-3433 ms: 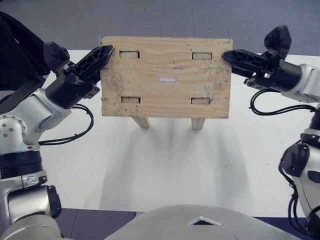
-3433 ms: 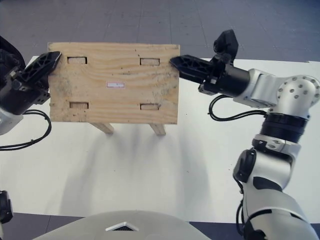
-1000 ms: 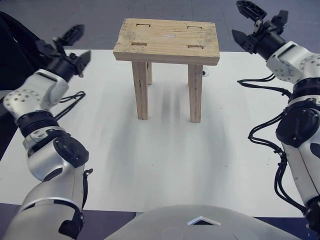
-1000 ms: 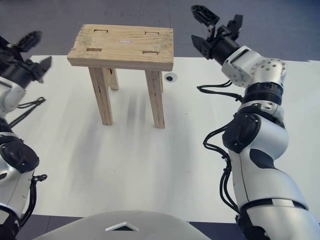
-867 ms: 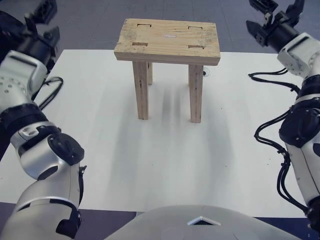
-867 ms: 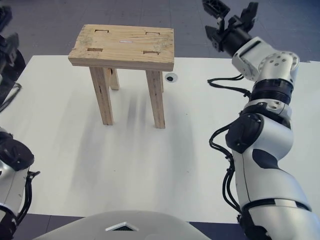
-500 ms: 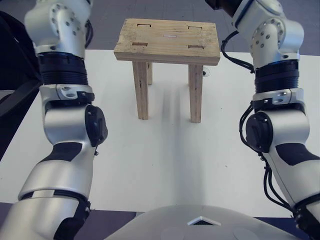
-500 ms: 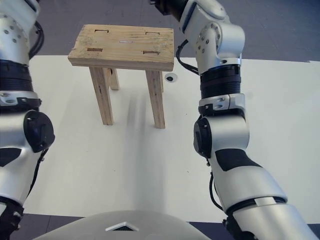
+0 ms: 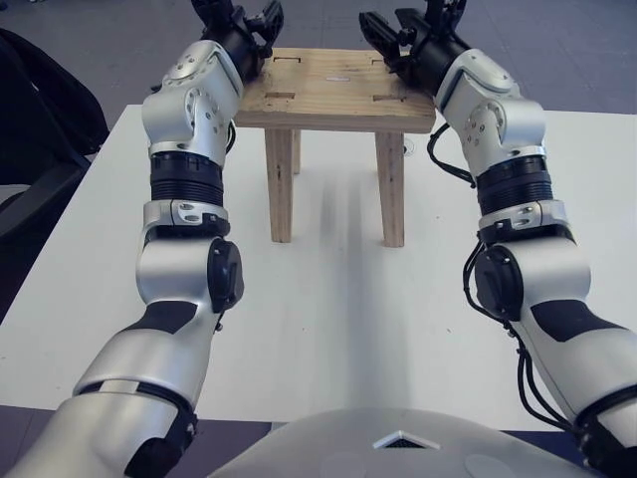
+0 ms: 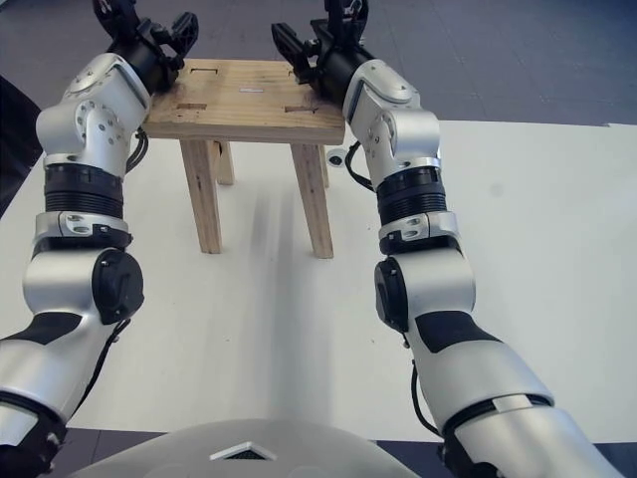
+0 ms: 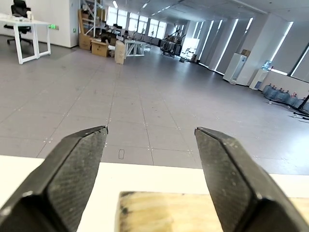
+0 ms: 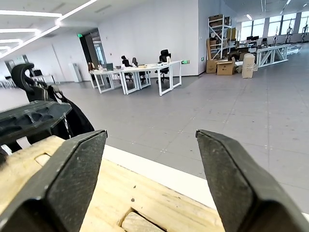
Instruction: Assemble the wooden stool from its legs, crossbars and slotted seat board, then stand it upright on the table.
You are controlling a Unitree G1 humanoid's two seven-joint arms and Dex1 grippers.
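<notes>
Stool [image 9: 333, 95] upright on table [image 9: 328, 319] | seat label [image 9: 336, 73] unreadable | left gripper [image 11: 150, 129] spread | right gripper [image 12: 150, 131] spread

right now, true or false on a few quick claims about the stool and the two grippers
1. The stool stands upright on the table. True.
2. The left gripper is shut on the seat. False: it is open and holds nothing.
3. The right gripper is open. True.
4. The seat top is plain, with no cut-outs. False: slots show in it.
</notes>
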